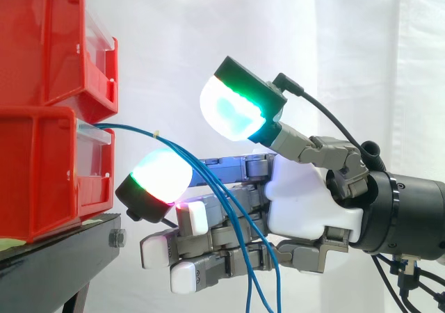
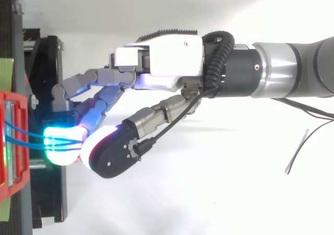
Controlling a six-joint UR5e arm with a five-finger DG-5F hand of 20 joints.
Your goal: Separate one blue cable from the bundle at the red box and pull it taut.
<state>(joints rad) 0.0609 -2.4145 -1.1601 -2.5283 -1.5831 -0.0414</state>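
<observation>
Now hand open, thumb apart; blue cables draped over fingertip nr red box.

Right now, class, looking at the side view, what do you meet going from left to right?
Red bins → hand → arm's dark wrist. The blue cables run from the bins across the hand, so they have no single place.

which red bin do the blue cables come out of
The lower red bin: the blue cables leave its front, none from the upper red bin.
</observation>
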